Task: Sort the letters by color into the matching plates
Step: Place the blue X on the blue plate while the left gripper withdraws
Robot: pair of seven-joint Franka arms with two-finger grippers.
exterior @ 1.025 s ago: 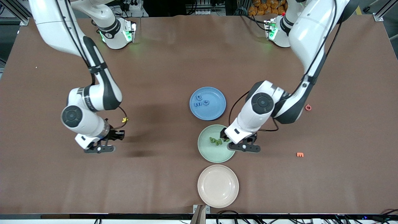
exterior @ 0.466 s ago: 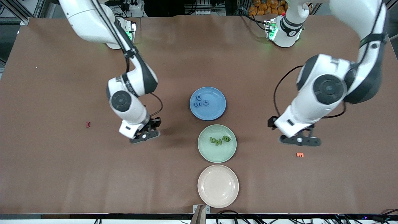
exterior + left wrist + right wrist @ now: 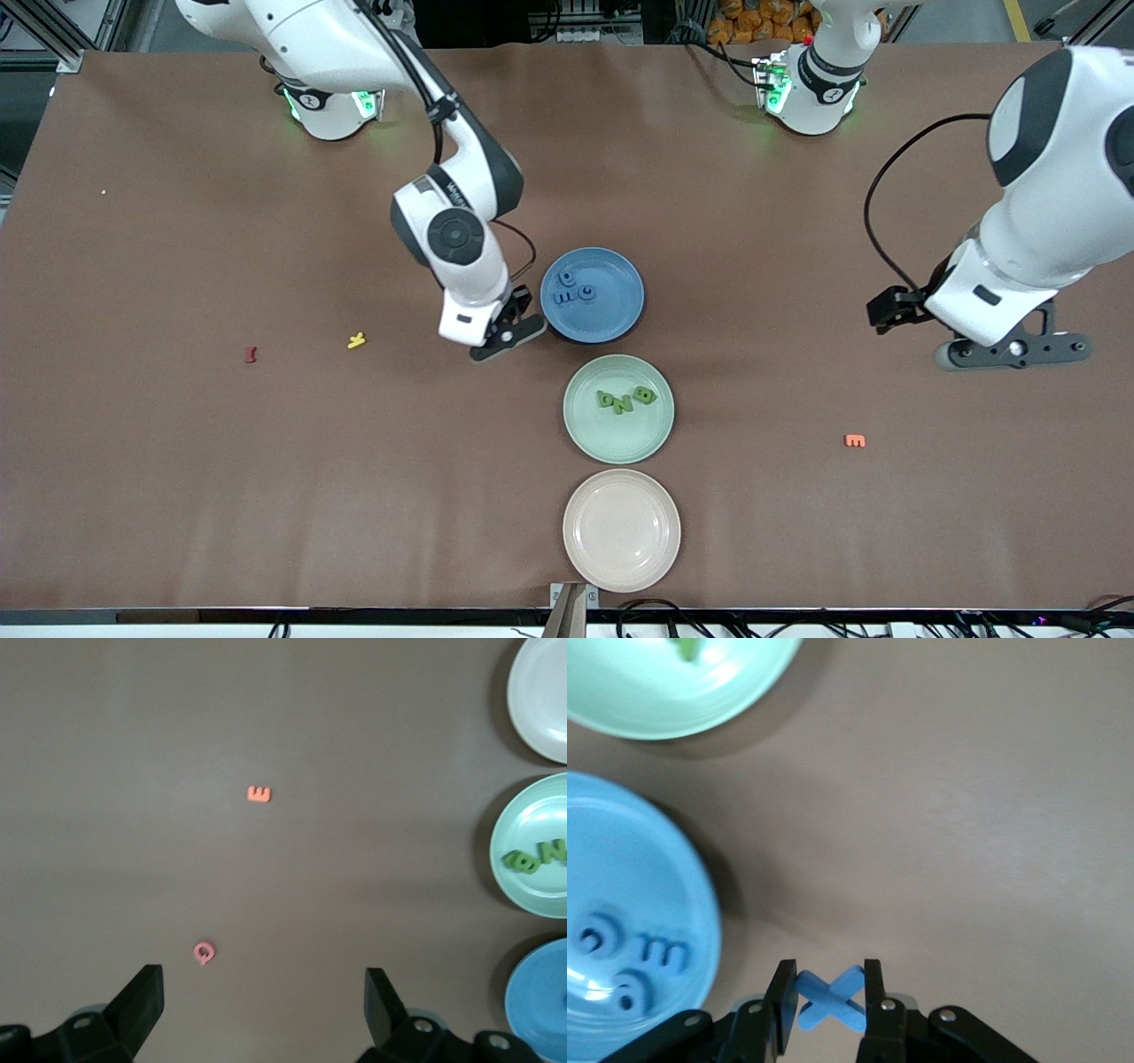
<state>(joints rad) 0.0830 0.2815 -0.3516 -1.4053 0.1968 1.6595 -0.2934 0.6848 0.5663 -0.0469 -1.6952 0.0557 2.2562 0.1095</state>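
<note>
Right wrist: blue X letter [image 3: 831, 998] between right end effector [image 3: 826, 1003] fingers.

Plain brown desk [image 3: 177, 496]. Blue plate [image 3: 611, 306] with three blue letters [image 3: 571, 291] (a shade darker than the plate). Pale mint green plate [image 3: 617, 434] with darker green letters [image 3: 625, 400]. Pinkish beige plate [image 3: 621, 530]. Blue X [image 3: 831, 997] in black-fingered right pincer [image 3: 826, 997]. Orange E [image 3: 855, 440], pink letter [image 3: 204, 951], yellow letter [image 3: 356, 340], dark red letter [image 3: 251, 355].

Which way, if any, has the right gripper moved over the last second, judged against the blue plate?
Yes. The right gripper, shut on a blue X letter, has travelled from the right arm's end of the table toward the blue plate and is now beside its rim.
</note>
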